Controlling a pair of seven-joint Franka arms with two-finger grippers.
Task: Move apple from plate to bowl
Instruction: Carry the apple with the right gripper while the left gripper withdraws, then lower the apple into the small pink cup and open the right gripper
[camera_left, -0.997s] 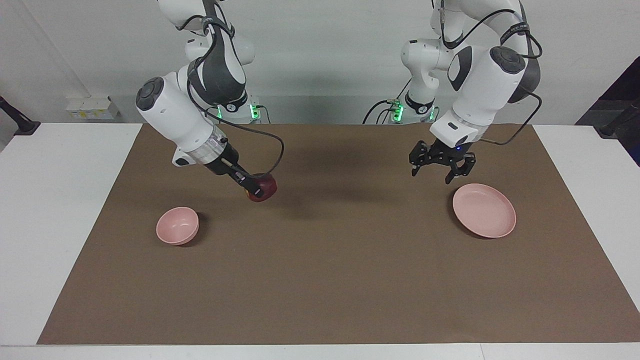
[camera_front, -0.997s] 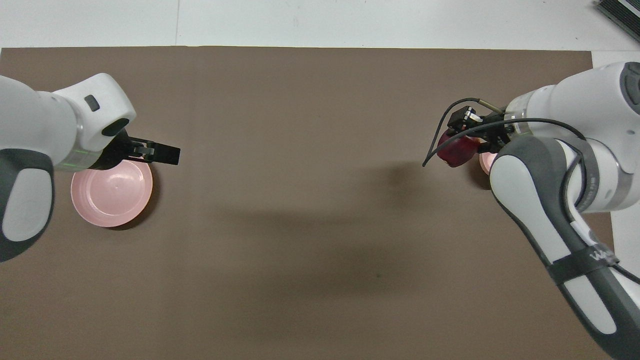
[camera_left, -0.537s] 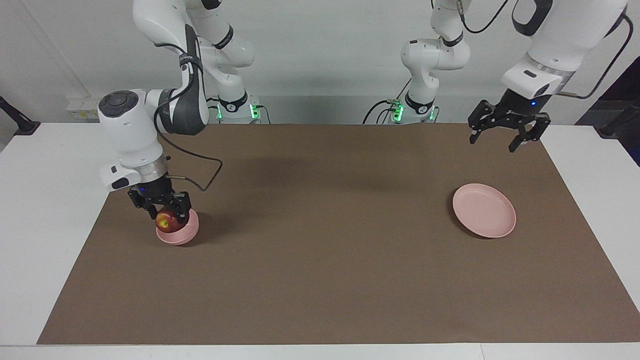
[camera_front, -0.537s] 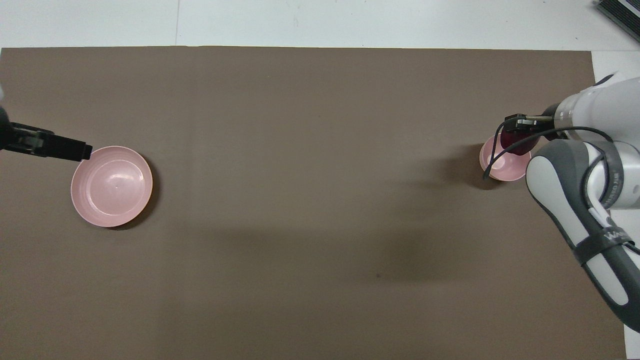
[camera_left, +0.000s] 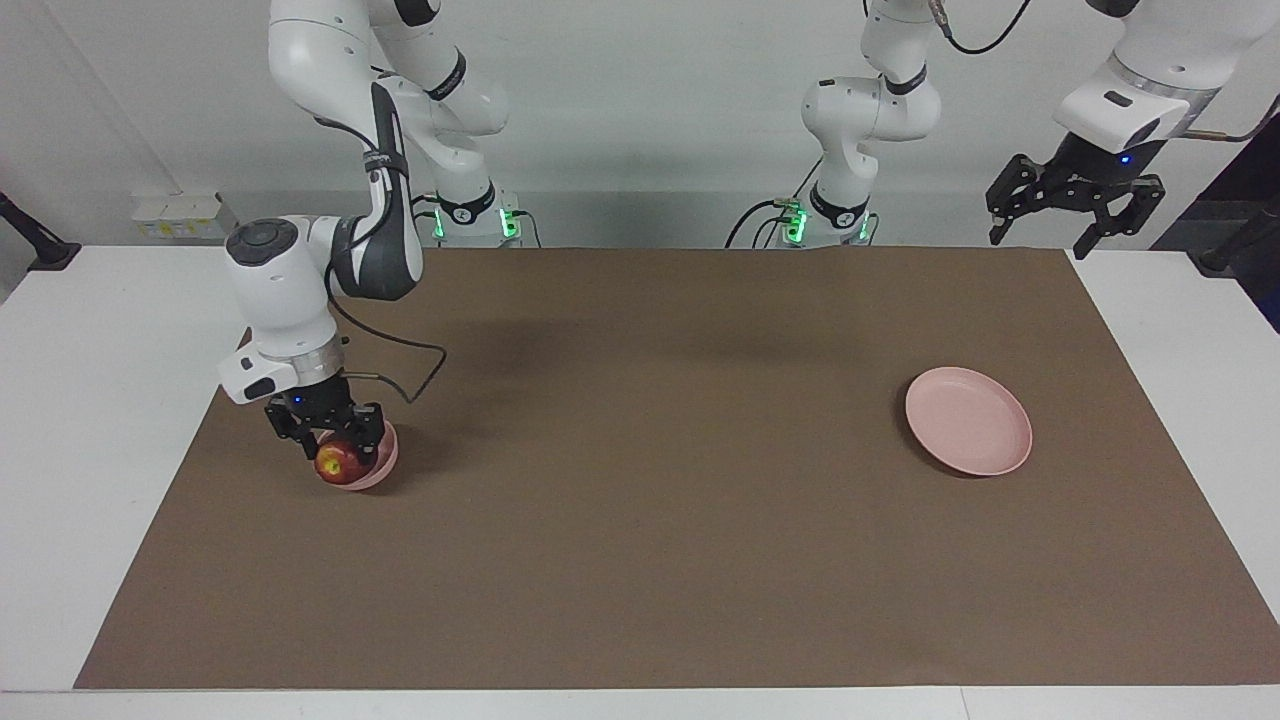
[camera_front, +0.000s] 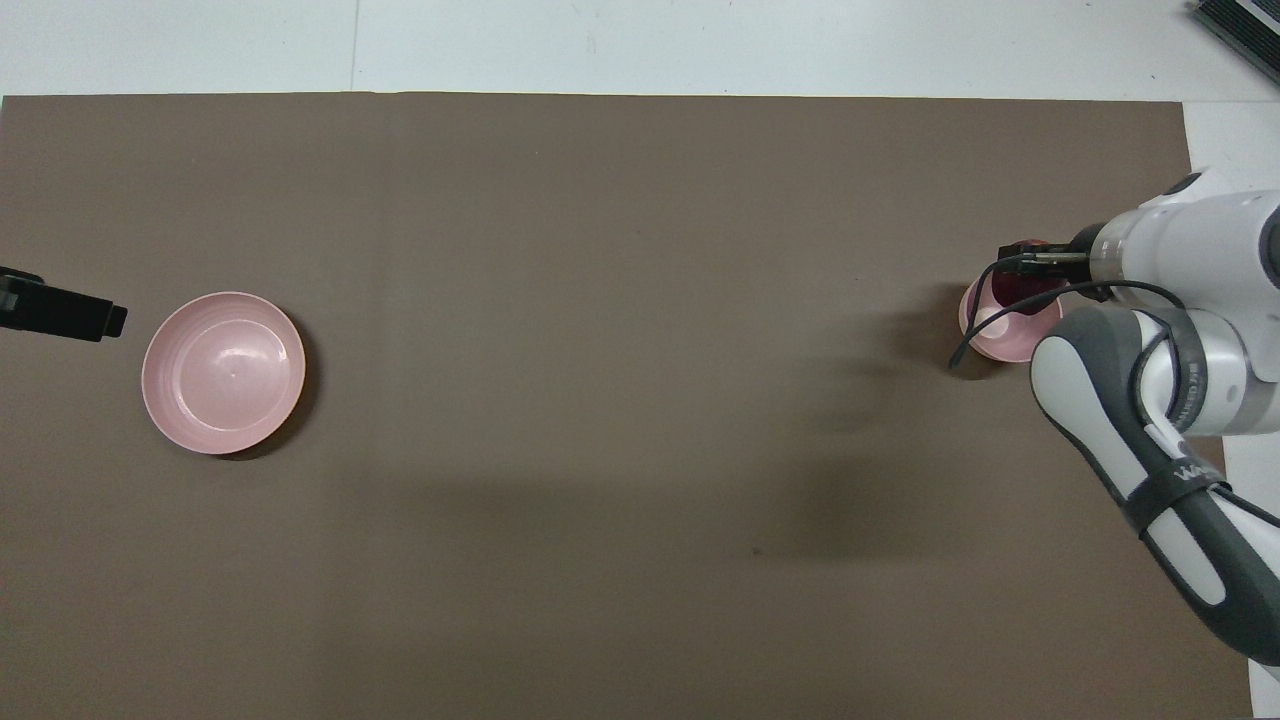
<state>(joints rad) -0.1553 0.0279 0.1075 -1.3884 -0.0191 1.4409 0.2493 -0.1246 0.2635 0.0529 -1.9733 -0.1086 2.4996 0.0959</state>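
From my station I saw the right gripper (camera_left: 334, 440) down at the bowl (camera_left: 385, 462), its fingers pinched on the apple (camera_left: 339, 464). The apple sat low at the bowl's mouth, over the part of the rim toward the right arm's end of the table, with its yellowish patch facing the high camera across the table. I could not tell whether the fruit already rested on the bowl's inside or hung just clear of it. In the overhead view the right gripper (camera_front: 1035, 262) covered most of the apple (camera_front: 1022, 290), and only part of the pale pink bowl (camera_front: 985, 330) showed beneath the wrist and its trailing cable (camera_front: 968, 330).

The plate (camera_left: 968, 420) lay bare on the brown mat (camera_left: 650, 520), well apart from the bowl, toward the left arm's end of the table. From overhead the plate (camera_front: 223, 372) showed as a plain pink round with a low rim.

The left gripper (camera_left: 1075, 200) hung high in the air over the corner of the mat nearest the left arm's base, away from the plate, and that arm waited. Its fingers stood spread wide with nothing between them. From overhead only the dark tip of the left gripper (camera_front: 60, 311) showed at the picture's edge, beside the plate.
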